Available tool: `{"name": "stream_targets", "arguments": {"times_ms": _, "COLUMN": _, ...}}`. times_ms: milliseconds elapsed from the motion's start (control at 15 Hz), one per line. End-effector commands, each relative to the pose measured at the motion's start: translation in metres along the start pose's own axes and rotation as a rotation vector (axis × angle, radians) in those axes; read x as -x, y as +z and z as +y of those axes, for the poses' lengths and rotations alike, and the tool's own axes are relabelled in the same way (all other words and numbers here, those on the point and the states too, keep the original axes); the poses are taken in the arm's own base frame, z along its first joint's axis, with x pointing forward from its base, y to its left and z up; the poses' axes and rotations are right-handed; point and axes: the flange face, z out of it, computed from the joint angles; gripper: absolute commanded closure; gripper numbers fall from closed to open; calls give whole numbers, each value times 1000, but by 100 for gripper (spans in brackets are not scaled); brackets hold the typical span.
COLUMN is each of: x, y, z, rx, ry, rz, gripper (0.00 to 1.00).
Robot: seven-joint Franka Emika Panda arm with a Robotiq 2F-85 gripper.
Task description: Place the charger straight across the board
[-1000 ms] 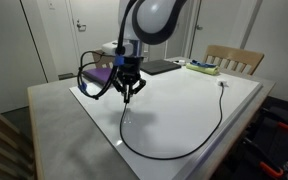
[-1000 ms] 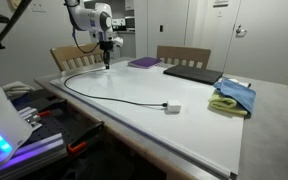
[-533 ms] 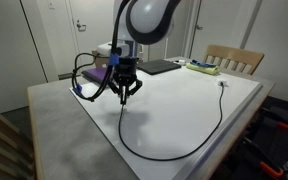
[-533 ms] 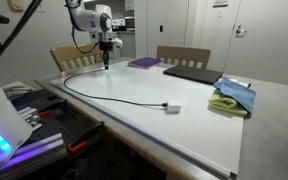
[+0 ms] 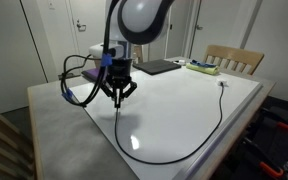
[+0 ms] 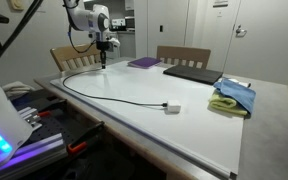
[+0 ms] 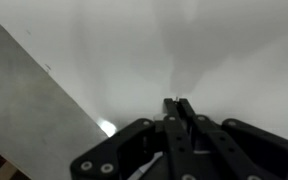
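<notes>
Figure: One hand poised above the glossy white board, close to the board's edge and the matte grey tabletop.
The fingers are pinched nearly together on one end of the single thin black charger. It hangs from them and sweeps in a wide curve across the smooth board to its white plug. One purple book and one dark laptop lie along another edge.

The board is seen as smooth, glossy white, with lamplight mirrored in it. The tabletop around it is finished in matt grey. The cable is sheathed in dull black. The chair is made of pale wood.
</notes>
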Motion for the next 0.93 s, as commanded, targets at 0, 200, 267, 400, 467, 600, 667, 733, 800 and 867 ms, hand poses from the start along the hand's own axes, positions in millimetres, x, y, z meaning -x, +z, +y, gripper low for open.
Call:
{"name": "stream_targets", "arguments": {"times_ms": 0, "x": -3, "y": 10, "z": 41, "rx": -20, "ry": -180, "rz": 56, "gripper": 98}}
{"name": "stream_targets", "arguments": {"times_ms": 200, "x": -12, "y": 22, "z": 76, "rx": -59, "ry": -341, "rz": 85, "gripper": 98}}
{"name": "stream_targets", "arguments": {"times_ms": 267, "x": -17, "y": 26, "z": 87, "rx": -68, "ry": -394, "rz": 93, "gripper": 98}}
{"name": "stream_targets", "arguments": {"times_ms": 400, "x": -26, "y": 34, "z": 106, "rx": -87, "ry": -500, "rz": 114, "gripper": 98}}
{"name": "stream_targets", "arguments": {"times_ms": 467, "x": -30, "y": 38, "z": 116, "rx": -92, "ry": -556, "rz": 115, "gripper": 98}}
{"name": "stream_targets", "arguments": {"times_ms": 600, "x": -33, "y": 41, "z": 135, "rx": -78, "ry": -636, "rz": 90, "gripper": 98}}
{"name": "stream_targets", "arguments": {"times_ms": 667, "x": -33, "y": 42, "z": 143, "rx": -60, "ry": -655, "rz": 85, "gripper": 98}}
{"name": "stream_targets", "arguments": {"times_ms": 733, "x": -30, "y": 40, "z": 150, "rx": -43, "ry": -662, "rz": 74, "gripper": 98}}
{"name": "stream_targets", "arguments": {"times_ms": 800, "x": -27, "y": 38, "z": 155, "rx": -22, "ry": -665, "rz": 67, "gripper": 66}}
{"name": "stream_targets", "arguments": {"times_ms": 867, "x": -23, "y": 35, "z": 159, "rx": -8, "ry": -664, "rz": 53, "gripper": 65}}
